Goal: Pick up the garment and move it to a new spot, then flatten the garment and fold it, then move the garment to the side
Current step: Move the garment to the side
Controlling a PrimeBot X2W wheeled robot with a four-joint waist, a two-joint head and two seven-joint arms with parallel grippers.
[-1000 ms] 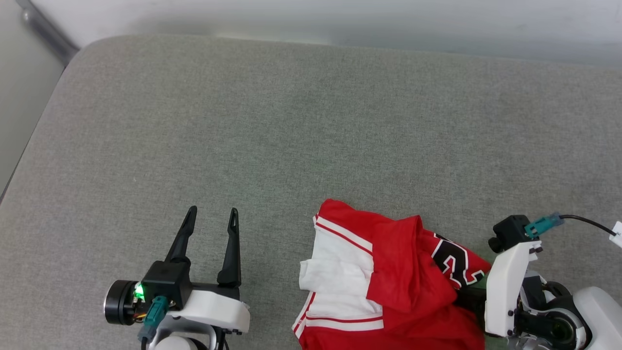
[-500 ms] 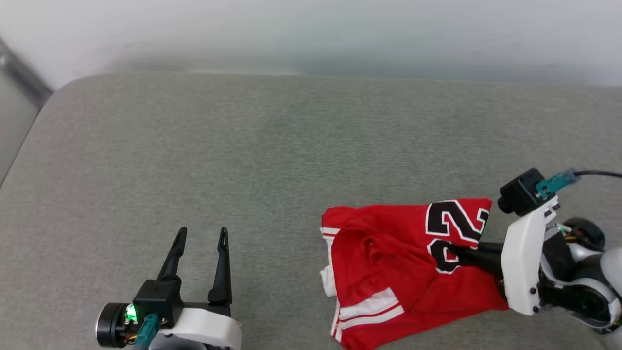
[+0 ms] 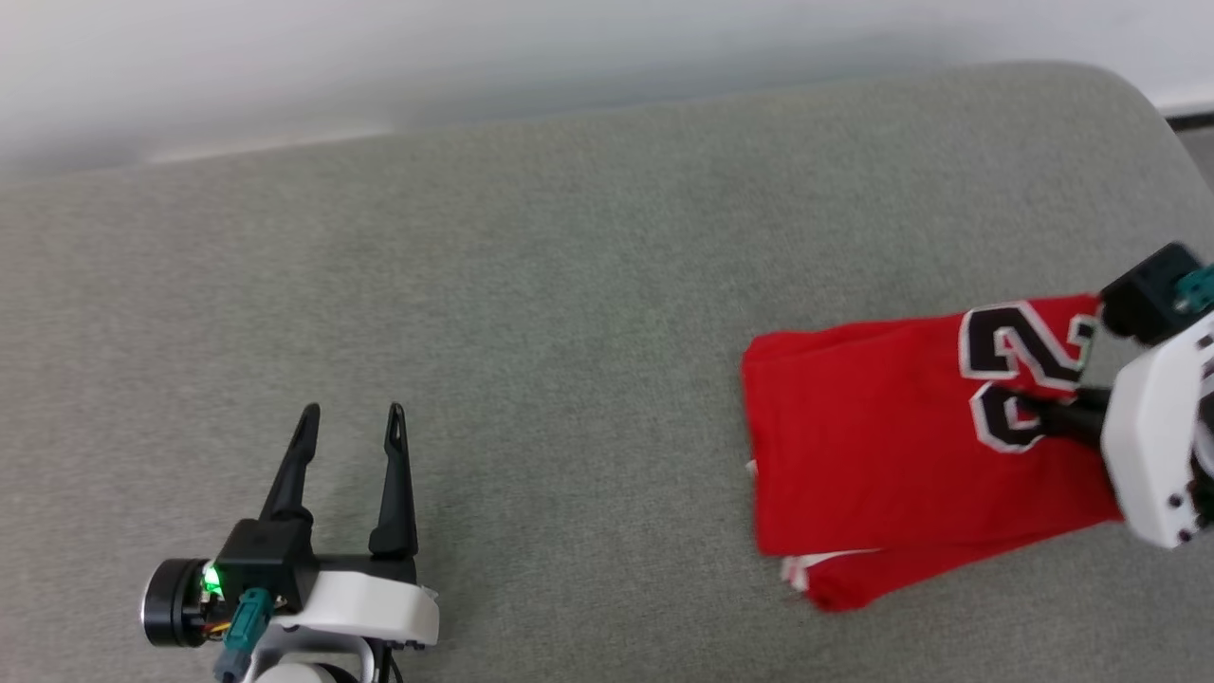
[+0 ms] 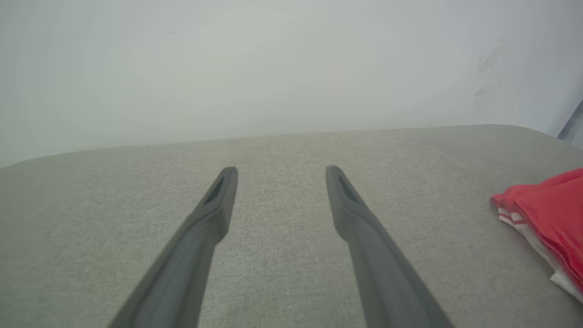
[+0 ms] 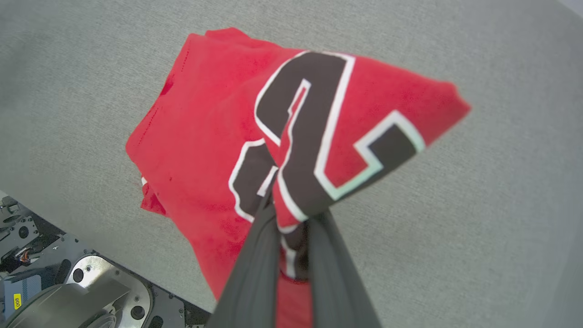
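The garment (image 3: pixel 873 455), a red jersey with black white-outlined numerals, lies folded over at the right of the grey cushion. My right gripper (image 3: pixel 1029 415) is shut on it at the numerals. In the right wrist view the fingers (image 5: pixel 255 255) pinch the cloth by the numeral, and the garment (image 5: pixel 205 136) hangs away from them toward the cushion. A strip of white and red trim peeks out under its near edge (image 3: pixel 806 569). My left gripper (image 3: pixel 353 413) hovers open and empty over bare cushion at the lower left. In the left wrist view the left gripper (image 4: pixel 281 171) stands wide apart, with the garment (image 4: pixel 551 205) at the far right.
The grey cushion (image 3: pixel 531 285) stretches wide between the two arms. Its rounded far right corner (image 3: pixel 1129 90) meets a pale wall (image 3: pixel 474 47) along the back. Part of my base (image 5: pixel 68 291) shows in the right wrist view's lower left.
The head view has swung right. The right gripper, still shut, has carried the garment farther right of the left gripper; the white sleeve is now tucked underneath. The left gripper stays open.
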